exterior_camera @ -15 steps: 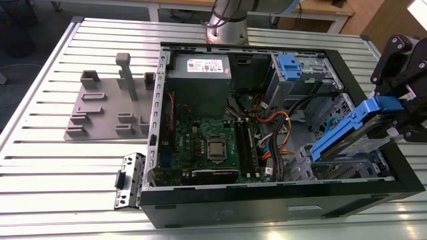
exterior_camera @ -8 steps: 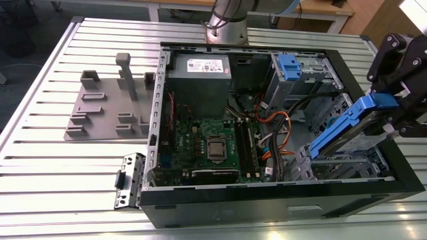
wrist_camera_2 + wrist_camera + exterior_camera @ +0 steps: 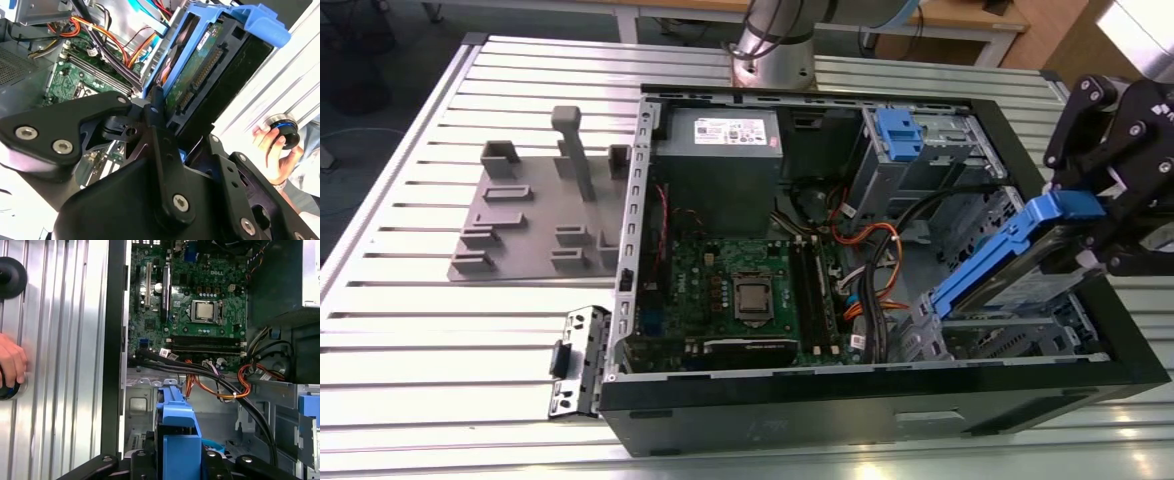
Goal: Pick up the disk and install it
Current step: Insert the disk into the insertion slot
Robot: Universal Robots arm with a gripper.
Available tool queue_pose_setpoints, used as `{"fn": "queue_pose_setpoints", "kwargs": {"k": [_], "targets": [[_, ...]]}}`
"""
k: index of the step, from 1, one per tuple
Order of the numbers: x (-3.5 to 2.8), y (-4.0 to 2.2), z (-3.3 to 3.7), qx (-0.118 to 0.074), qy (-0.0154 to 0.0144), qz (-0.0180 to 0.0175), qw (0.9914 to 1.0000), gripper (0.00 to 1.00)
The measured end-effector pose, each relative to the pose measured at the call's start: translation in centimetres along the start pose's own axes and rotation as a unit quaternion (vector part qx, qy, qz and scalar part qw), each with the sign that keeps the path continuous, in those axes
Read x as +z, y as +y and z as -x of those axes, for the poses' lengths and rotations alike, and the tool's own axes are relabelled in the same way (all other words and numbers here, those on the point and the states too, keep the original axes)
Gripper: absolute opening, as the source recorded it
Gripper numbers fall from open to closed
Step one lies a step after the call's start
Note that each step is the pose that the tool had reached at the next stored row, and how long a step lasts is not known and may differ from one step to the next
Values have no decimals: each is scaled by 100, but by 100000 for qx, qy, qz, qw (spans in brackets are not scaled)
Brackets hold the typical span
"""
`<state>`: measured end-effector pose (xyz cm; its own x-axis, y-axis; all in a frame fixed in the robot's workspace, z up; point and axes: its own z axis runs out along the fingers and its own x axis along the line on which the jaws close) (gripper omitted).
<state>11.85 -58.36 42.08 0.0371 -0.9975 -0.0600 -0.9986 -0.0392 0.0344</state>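
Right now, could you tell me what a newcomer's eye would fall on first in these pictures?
The bright blue-framed disk, held tilted by the gripper over the open computer case at the exterior view's right, stands out first. Next comes the green circuit board on the case floor, with orange cables beside it. In the second wrist view, a person's hand rests on a round knob on the table.

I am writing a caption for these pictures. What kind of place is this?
Probably a robotics lab or test workbench. An opened computer case lies on a slotted aluminium table, a grey fixture plate sits beside it, and the tool holds the disk over the case.
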Motion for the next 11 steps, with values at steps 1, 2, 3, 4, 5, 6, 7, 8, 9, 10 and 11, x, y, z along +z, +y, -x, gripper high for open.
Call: {"fn": "queue_pose_setpoints", "kwargs": {"k": [1, 2, 3, 4, 5, 6, 7, 8, 9, 10, 11], "targets": [[5, -1, 9, -3, 13, -1, 100000, 36], [11, -1, 14, -8, 17, -1, 100000, 36], [22, -2, 14, -8, 15, 1, 100000, 36], [37, -2, 14, -4, 17, 15, 100000, 36], [56, -3, 13, 2, 19, 37, 100000, 36], [73, -3, 12, 4, 25, 64, 100000, 36], [91, -4, 11, 3, 19, 85, 100000, 36], [110, -5, 10, 5, 12, 99, 100000, 36], [128, -5, 9, 4, 15, 107, 100000, 36], [145, -6, 8, 6, 21, 109, 100000, 36], [165, -6, 6, 4, 13, 109, 100000, 36]]}}
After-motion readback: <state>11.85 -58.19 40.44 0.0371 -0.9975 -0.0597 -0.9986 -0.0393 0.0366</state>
